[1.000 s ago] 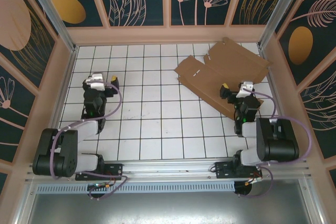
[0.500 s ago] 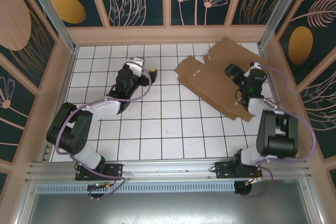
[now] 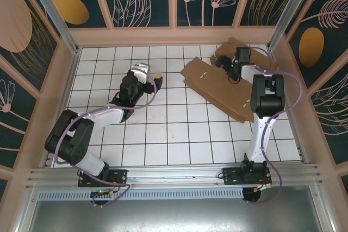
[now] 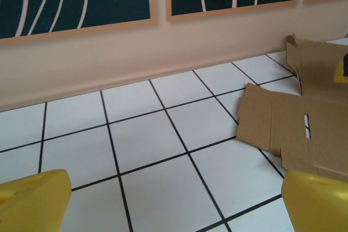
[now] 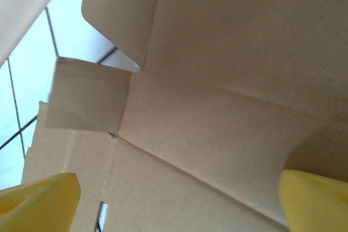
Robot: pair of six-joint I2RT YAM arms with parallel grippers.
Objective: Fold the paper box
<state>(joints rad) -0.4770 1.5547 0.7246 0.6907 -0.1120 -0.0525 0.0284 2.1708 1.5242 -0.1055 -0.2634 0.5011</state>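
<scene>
- The paper box (image 3: 215, 91) lies unfolded and mostly flat on the white tiled table (image 3: 163, 134), in the upper right of the top view. One far flap stands up a little.
- The right gripper (image 3: 227, 69) is over the upper part of the sheet with its yellow fingers wide apart. Whether they touch the cardboard cannot be told.
- The left gripper (image 3: 156, 80) is at upper middle, just left of the box, with fingers apart and nothing between them.
</scene>
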